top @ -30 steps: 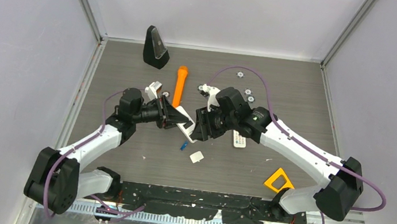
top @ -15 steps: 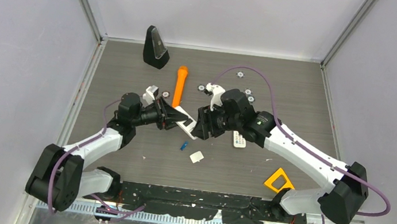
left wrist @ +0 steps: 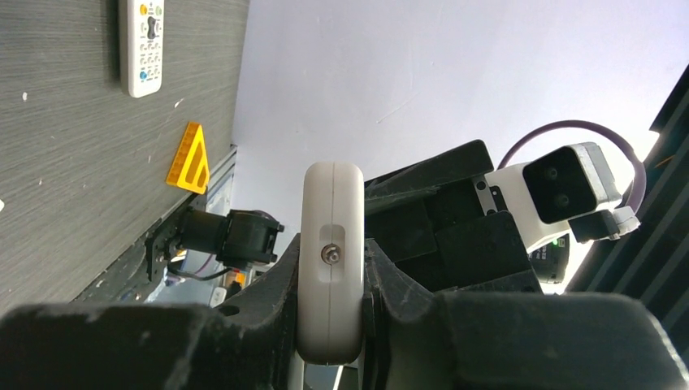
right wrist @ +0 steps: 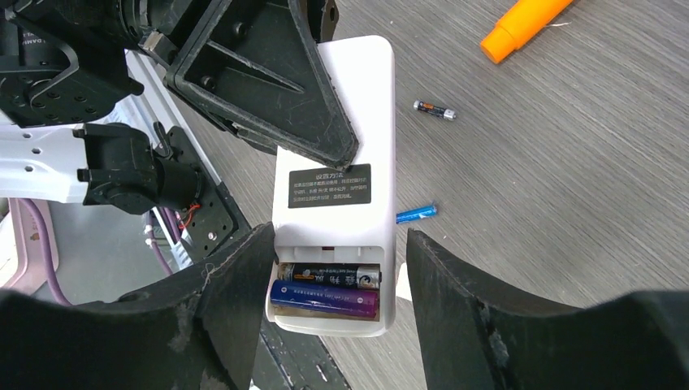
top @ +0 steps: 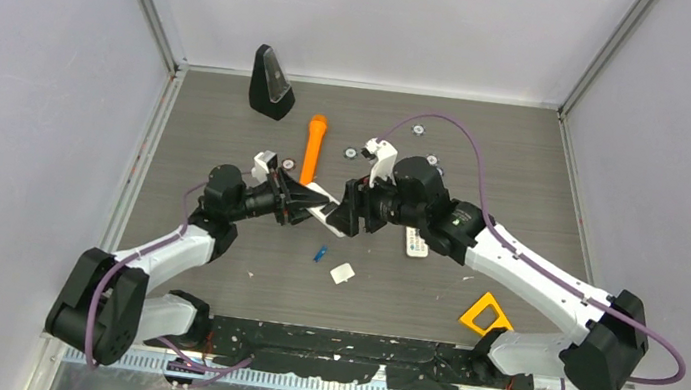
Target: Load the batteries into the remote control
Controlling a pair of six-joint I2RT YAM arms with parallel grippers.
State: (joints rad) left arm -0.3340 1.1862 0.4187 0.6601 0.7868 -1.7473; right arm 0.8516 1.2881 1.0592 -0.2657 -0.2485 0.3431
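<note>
My left gripper is shut on a white remote and holds it above the table; in the left wrist view the remote's end sits clamped between the jaws. My right gripper is open and straddles the remote's open battery bay. A dark grey battery and a blue-purple battery lie in the bay. The left finger is at the remote's edge and the right finger stands apart. A loose blue battery and a dark one lie on the table.
The white battery cover lies below the grippers, beside the blue battery. A second remote, an orange marker, a yellow triangle, a black wedge and small round discs are on the table.
Both grippers and the remote have shifted slightly toward the back of the table. The right arm has risen slightly over the remote's end.
</note>
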